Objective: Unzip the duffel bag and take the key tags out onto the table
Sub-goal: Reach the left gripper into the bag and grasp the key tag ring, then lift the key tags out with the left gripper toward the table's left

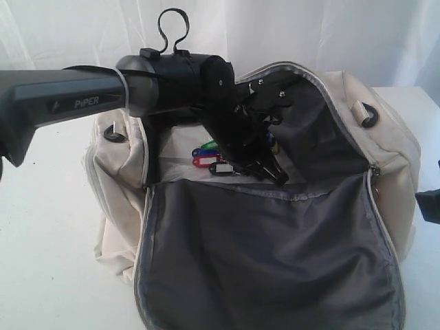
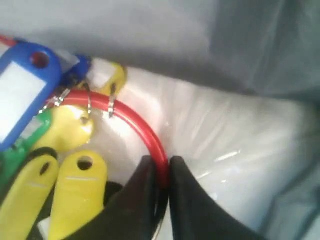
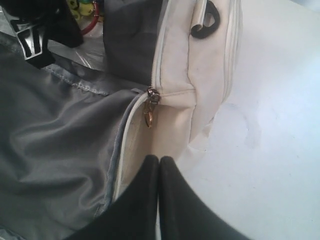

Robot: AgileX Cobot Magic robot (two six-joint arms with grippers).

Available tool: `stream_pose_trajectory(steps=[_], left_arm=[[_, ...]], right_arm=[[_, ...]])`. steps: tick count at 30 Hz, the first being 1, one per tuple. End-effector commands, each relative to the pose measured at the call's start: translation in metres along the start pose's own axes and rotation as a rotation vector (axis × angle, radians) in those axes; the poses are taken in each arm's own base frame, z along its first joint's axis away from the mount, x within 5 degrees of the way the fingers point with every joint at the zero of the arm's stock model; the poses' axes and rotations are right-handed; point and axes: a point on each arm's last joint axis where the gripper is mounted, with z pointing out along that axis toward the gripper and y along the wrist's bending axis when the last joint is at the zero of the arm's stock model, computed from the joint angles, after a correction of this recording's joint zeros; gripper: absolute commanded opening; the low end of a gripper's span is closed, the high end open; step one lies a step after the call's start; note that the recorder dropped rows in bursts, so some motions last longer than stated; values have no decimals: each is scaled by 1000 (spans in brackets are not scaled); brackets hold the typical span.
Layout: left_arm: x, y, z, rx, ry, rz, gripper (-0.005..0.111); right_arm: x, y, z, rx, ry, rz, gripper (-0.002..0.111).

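Arm: left arm (image 1: 75, 96) enters from the left edge of the exterior view and bends down into the duffel bag (image 1: 392, 137), placed to reach the bunch inside.
Writing: "PiPER" in pale letters on that arm's forearm; nothing else is legible.
Table: white table (image 1: 48, 227) shows on both sides of the bag, with no tags on it yet.
Key tags: key tags (image 1: 205, 159) lie on the bag's floor, left of centre in the exterior view. Red, blue and green show there. The left wrist view adds yellow tags (image 2: 77, 185) and a blue tag (image 2: 20, 95) whose white label window looks blank.
Left gripper: left gripper (image 2: 161, 170) is clenched on the red ring (image 2: 134, 116) that carries the tags — pinching the ring rather than one loose tag should bring the whole bunch up together.
Flap: grey-lined flap (image 1: 275, 261) lies folded toward the camera across the lower centre, leaving the mouth wide; unzipping looks done.
Zipper pull: brass-coloured zipper pull (image 3: 149, 114) hangs at the corner of the opening.
Right gripper: right gripper (image 3: 159, 165) is closed on nothing near that corner — probably parked out of the way.
Next: lifting the ring clear of the lining and over to the table.
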Motion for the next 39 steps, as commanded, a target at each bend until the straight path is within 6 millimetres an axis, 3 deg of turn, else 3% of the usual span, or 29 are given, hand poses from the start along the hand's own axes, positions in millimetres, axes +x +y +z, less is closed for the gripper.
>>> stream_pose_trajectory(steps=[1, 10, 19, 30, 34, 39], left_arm=[[1, -1, -34, -23, 41, 40, 0], [-14, -7, -101, -73, -88, 74, 0], [-5, -11, -168, -139, -56, 122, 0], [45, 8, -249, -328, 117, 66, 0], [69, 12, -261, -342, 145, 16, 0], [104, 18, -255, -353, 223, -37, 0]], right_arm=[[1, 0, 0, 5, -8, -4, 0], [1, 0, 0, 6, -9, -6, 0], [4, 1, 3, 2, -8, -12, 0], [2, 2, 3, -4, -25, -11, 0], [2, 2, 3, -4, -25, -11, 0], [2, 2, 3, -5, -27, -11, 0]])
